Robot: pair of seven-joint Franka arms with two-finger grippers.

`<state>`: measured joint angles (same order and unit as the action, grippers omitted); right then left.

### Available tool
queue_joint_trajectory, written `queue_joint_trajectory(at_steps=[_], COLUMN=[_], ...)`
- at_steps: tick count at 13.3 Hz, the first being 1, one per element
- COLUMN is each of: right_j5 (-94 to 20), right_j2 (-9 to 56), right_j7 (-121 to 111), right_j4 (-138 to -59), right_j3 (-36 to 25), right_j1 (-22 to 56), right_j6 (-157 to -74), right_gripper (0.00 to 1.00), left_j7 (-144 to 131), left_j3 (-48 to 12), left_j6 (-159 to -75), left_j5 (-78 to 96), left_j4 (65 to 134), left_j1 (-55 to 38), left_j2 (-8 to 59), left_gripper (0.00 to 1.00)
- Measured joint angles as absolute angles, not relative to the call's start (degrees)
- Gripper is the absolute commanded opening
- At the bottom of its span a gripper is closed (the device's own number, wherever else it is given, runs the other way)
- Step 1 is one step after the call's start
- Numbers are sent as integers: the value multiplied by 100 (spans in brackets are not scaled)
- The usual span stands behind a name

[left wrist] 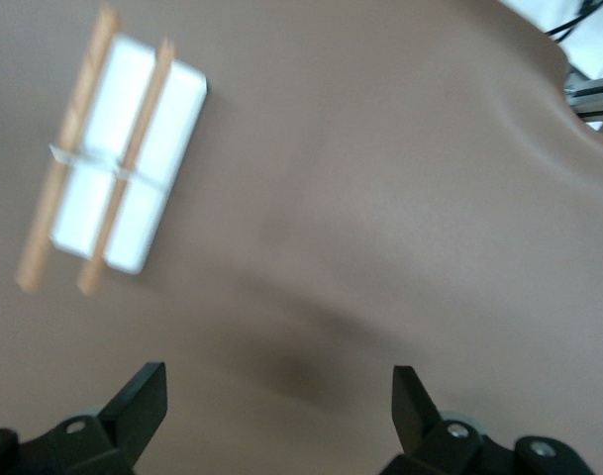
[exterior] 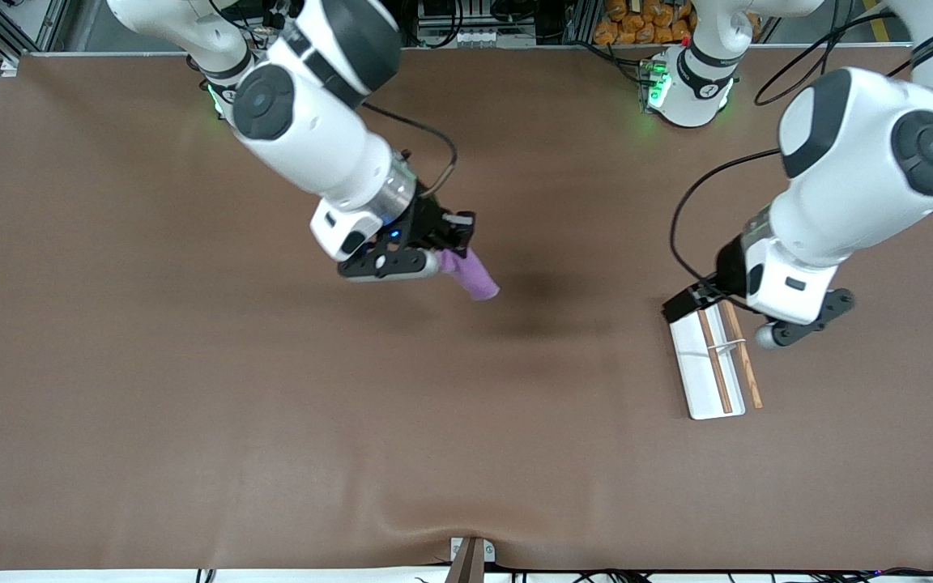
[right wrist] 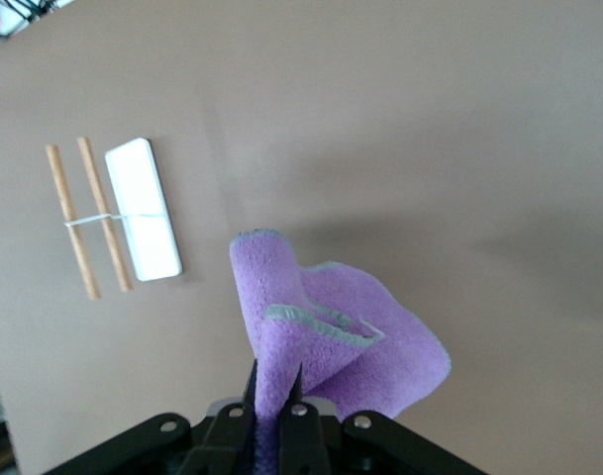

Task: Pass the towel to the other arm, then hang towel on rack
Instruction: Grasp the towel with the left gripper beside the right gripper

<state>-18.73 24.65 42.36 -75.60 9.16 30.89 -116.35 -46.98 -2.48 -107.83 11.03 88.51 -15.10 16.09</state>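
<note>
Purple fabric of the towel is seen pinched between the clenched fingers of the right gripper, which is held in the air over the bare middle of the table, well apart from the rack and toward the right arm's end from it. The left gripper is held high above the table, with its fingers spread wide and nothing between them. The pickup can be judged complete; the handover to the left arm is not yet made, and the hanging on the rack is still to be done. The rack is shown lying on the table toward the left arm's end, its two wooden rods joined by a small white bracket over a white base. In the right wrist view the towel is revealed as folded and drooping from the fingertips, a detail hidden in the front view. In the left wrist view the empty gap between the open fingers is confirmed, with the rack beneath.
</note>
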Motion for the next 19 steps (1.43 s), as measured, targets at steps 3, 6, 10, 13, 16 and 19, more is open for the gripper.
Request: queue_joint_trajectory(at_steps=[3,6,10,13,16,19], right_j5=[-1878,-1879,-1879,-1879,-1879,-1879], right_j2=[2475,2556,2621,2621,2621,2621], right_j7=[5131,6120,6867,6930,6937,6941], right_j4=[-7565,-7570,-7570,-7569,-7569,-7569], right_j3=[914,914,898,881,878,874], right_j1=[3291,3547,3671,3671,3671,3671], right_j6=[-11749,-12217,-12420,-12421,-12422,-12422], right_gripper=[0,0,0,0,0,0], left_j7=[-5945,-6302,-6301,-6303,-6306,-6310], left_j3=[-292,-302,-358,-379,-376,-370], left_j6=[-10796,-10786,-10534,-10169,-10016,-10014], left_j5=[1350,1763,2305,2783,3412,3675], left_j4=[8860,8858,8870,8923,8953,8978], left_j1=[-1837,-2008,-1999,-1992,-1924,-1877], left_j2=[2084,2459,2845,2883,2890,2973], left_gripper=[100,100,100,100,100,100])
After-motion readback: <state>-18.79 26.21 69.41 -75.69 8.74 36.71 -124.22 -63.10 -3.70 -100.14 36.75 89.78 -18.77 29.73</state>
